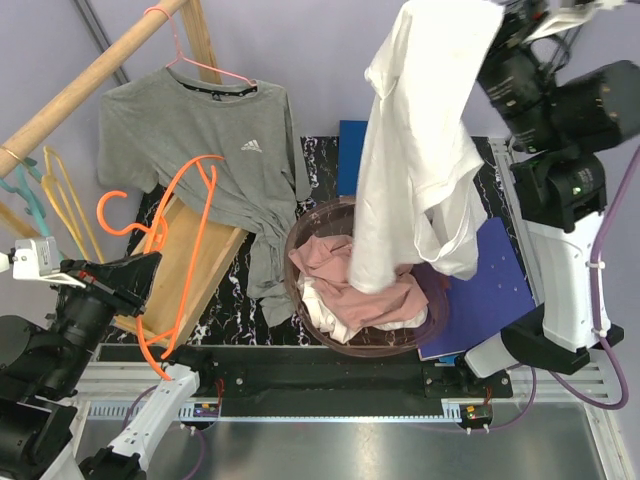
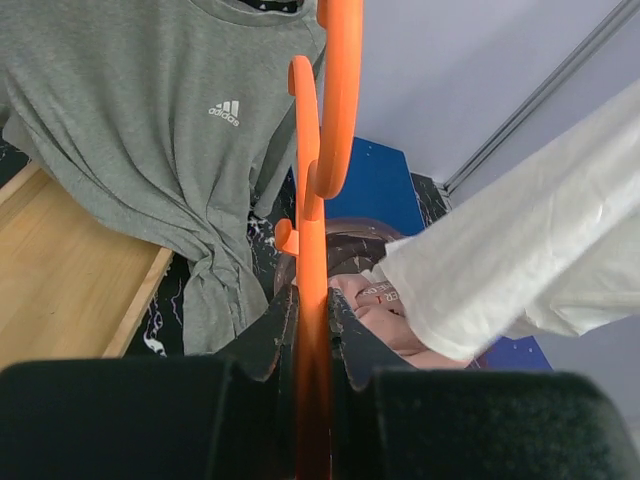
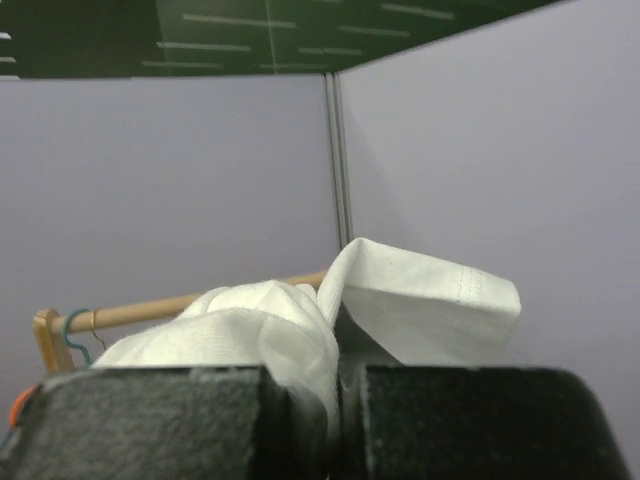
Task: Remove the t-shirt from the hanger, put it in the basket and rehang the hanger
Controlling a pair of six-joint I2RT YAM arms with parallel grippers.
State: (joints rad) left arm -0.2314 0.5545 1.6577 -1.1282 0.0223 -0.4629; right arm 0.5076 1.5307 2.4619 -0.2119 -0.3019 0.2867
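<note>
Right gripper (image 3: 336, 405) pinches the limp, light t-shirt (image 1: 410, 150) by a bunched fold; my left gripper (image 2: 312, 325) clamps the hanger (image 2: 311, 265).

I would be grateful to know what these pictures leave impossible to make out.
Right wrist view: most of the white t-shirt, hanging below the right gripper, out of frame.
Top view: some clothes in the basket, covered by that t-shirt.
Left wrist view: the orange hanger, its lower end hidden inside the left gripper.
</note>
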